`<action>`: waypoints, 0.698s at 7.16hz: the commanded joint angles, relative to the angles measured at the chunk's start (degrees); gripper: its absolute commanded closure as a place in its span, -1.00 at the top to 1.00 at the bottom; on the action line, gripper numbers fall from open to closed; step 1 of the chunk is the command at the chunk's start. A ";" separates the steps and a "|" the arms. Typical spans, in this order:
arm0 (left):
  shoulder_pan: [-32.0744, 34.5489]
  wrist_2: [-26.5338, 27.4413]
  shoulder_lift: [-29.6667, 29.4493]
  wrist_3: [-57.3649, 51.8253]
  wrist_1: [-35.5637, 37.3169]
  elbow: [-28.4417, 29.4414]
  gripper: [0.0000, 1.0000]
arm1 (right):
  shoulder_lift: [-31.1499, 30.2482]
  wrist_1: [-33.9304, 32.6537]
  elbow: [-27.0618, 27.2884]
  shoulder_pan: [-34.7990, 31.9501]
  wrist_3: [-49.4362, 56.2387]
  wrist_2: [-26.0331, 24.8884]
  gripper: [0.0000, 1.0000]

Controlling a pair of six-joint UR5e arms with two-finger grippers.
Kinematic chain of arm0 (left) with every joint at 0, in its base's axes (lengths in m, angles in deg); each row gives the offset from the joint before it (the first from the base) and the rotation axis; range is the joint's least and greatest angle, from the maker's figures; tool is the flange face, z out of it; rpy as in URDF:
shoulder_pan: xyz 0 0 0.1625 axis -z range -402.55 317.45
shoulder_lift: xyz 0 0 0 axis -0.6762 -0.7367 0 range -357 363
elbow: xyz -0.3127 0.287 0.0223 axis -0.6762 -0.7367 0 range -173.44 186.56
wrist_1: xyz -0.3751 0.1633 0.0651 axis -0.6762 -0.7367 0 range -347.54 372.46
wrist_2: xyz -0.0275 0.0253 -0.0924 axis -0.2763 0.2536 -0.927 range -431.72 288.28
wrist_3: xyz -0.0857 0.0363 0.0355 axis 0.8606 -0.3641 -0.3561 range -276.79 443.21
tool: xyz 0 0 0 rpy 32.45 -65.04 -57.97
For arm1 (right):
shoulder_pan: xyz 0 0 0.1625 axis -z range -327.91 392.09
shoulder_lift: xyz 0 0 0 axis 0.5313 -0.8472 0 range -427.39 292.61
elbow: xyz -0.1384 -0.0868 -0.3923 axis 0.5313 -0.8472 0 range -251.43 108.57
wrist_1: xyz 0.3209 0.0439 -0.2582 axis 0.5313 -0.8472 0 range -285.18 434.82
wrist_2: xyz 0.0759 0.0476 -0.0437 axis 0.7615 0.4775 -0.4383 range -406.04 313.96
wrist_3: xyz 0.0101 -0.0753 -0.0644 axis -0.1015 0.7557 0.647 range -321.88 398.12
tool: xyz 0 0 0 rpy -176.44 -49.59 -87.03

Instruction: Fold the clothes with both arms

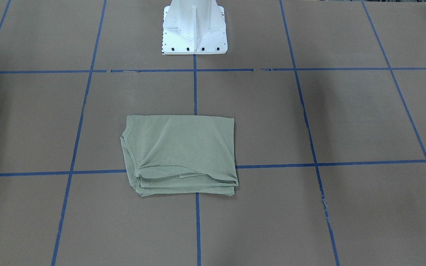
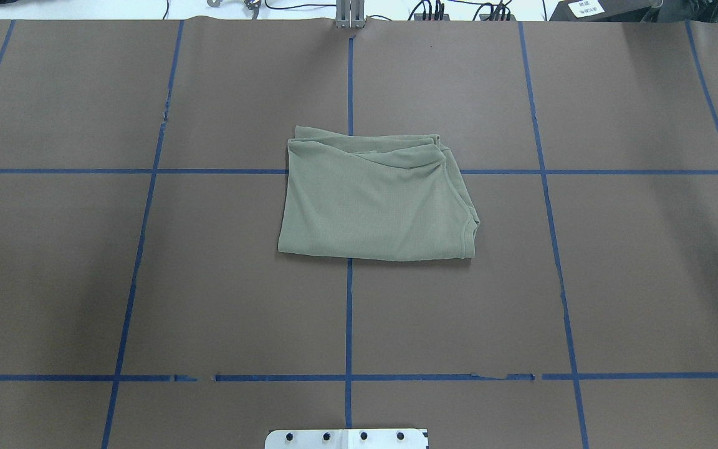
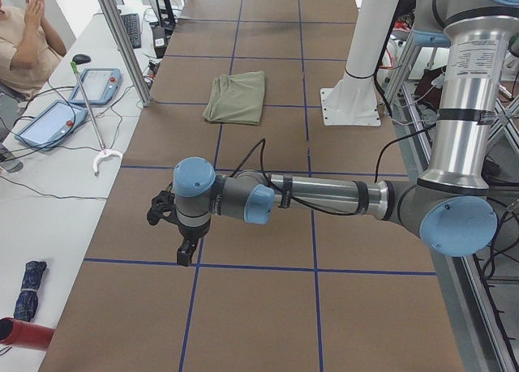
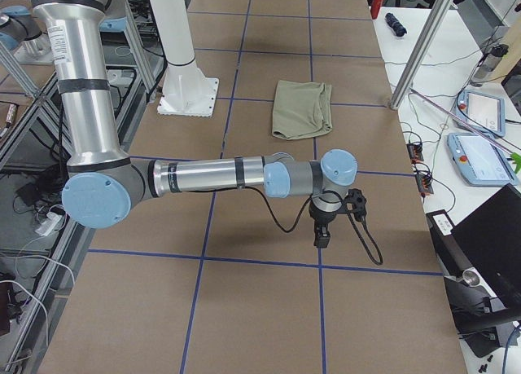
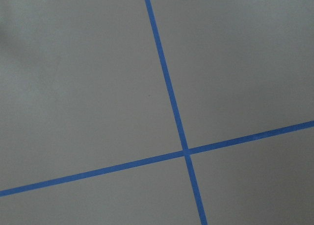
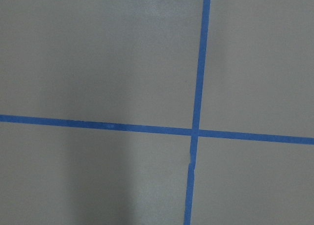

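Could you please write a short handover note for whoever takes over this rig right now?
Left gripper: over the table near its end, nothing in it; open or shut cannot be told.
Right gripper: likewise at the opposite end.
Shirt: mid-table, folded into a layered rectangle, clear of both grippers.
Done: folding looks complete.
Left: perhaps neaten the uneven layered edge on the operators' side.

Right arm (image 4: 203, 177), near and large, extends level over the brown bench (image 4: 260, 325). Its gripper (image 4: 322, 244) points down above a blue tape line (image 4: 244, 259); whether the fingers (image 4: 322, 239) are parted cannot be told. The folded green shirt (image 4: 301, 109) lies flat farther along, well apart from the gripper, near the white pedestal (image 4: 189, 93). Two tablets (image 4: 482, 156) rest on a white side table (image 4: 456, 56).
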State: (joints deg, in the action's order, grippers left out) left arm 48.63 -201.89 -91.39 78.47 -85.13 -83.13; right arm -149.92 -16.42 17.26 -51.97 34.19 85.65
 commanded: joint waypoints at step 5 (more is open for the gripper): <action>-0.12 -1.84 2.10 -0.26 11.90 -1.98 1.00 | -0.70 -0.08 -0.01 0.04 -0.11 -0.21 1.00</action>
State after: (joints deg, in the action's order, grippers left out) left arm 48.54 -203.60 -90.10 78.20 -73.23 -85.01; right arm -150.45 -16.49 17.19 -51.93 34.08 85.36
